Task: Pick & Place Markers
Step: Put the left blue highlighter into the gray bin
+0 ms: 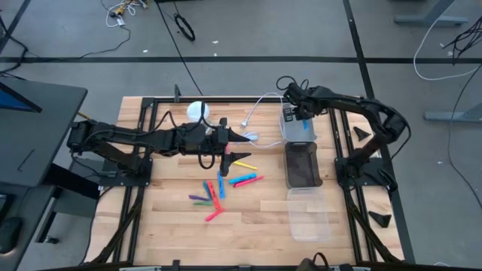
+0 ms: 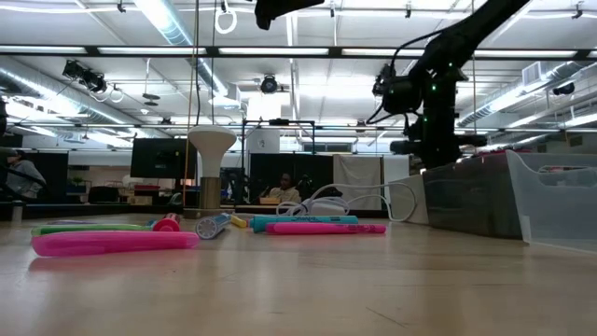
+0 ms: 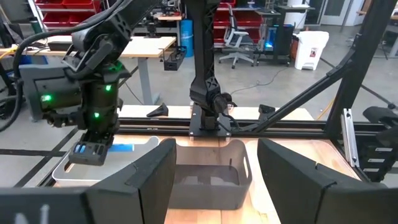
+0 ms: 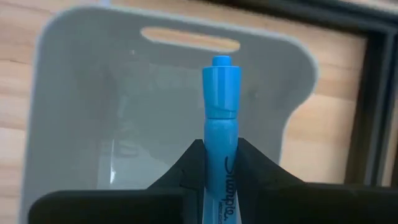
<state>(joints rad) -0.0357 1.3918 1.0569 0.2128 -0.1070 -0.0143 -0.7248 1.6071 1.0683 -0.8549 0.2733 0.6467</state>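
Right wrist view pretty much explains the whole setup: the right gripper [image 4: 219,163] is clamped on a blue marker [image 4: 219,106], cap end pointing out, and it's hanging right over a pale grey bin [image 4: 74,124], which I'd guess is where that marker is meant to land. Holding it lengthwise over the open middle makes sense if the plan is just to let go and have it fall in flat. From above, that right gripper [image 1: 300,113] sits over the far bin, and I count three containers lined up on the right side of the table: the pale one [image 1: 286,135], a dark grey bin [image 1: 303,165] in the middle, and a clear tub [image 1: 310,214] nearest the front edge. The left gripper [image 1: 242,138] is parked up over the table near a white cable [image 1: 256,105], fingers spread apart with nothing between them; in its own view the two fingers [image 3: 155,180] frame the dark bin [image 3: 208,174] and the gap is bare. The rest of the markers [image 1: 222,188] are scattered loose on the wood [image 1: 173,241] between the arms. Counting those from overhead I get roughly nine or ten, mixed pink, blue, yellow, green and purple, but a few overlap so don't hold me to it.
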